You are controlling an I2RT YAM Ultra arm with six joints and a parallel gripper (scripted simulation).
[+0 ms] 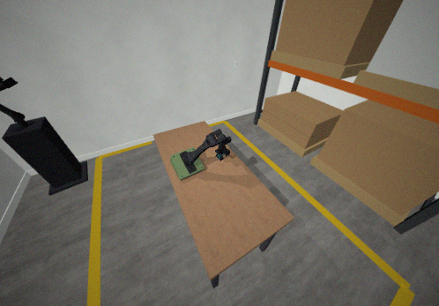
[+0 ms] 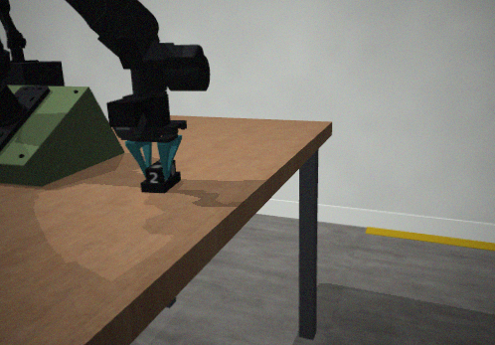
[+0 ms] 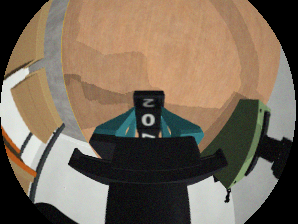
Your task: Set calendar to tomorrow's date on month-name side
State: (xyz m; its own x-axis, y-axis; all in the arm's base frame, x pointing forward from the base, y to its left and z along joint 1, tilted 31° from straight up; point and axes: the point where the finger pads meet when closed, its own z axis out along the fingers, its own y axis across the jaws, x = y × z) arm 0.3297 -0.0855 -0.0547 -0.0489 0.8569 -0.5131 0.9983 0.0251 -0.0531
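A number cube (image 2: 154, 176) (image 3: 148, 119) stands in the small black tray (image 2: 154, 188) (image 3: 149, 93). An upright 2 faces the exterior view; a 0 is on its top in the wrist view. Behind it is part of another cube (image 2: 172, 167) (image 3: 148, 135), its digit cut off by the gripper. The tray looks flat on the table. My gripper (image 1: 221, 155) (image 2: 156, 170) (image 3: 148, 109) is slightly open, its teal fingertips very close on both sides of the nearer cube. The month's name and the full front side do not show.
The green wedge-shaped base (image 1: 180, 172) (image 2: 75, 142) (image 3: 237, 145) of the arm stands beside the tray on the wooden table (image 1: 229, 214) (image 2: 99, 237) (image 3: 185, 45). The table's long edge lies on the tray's other side.
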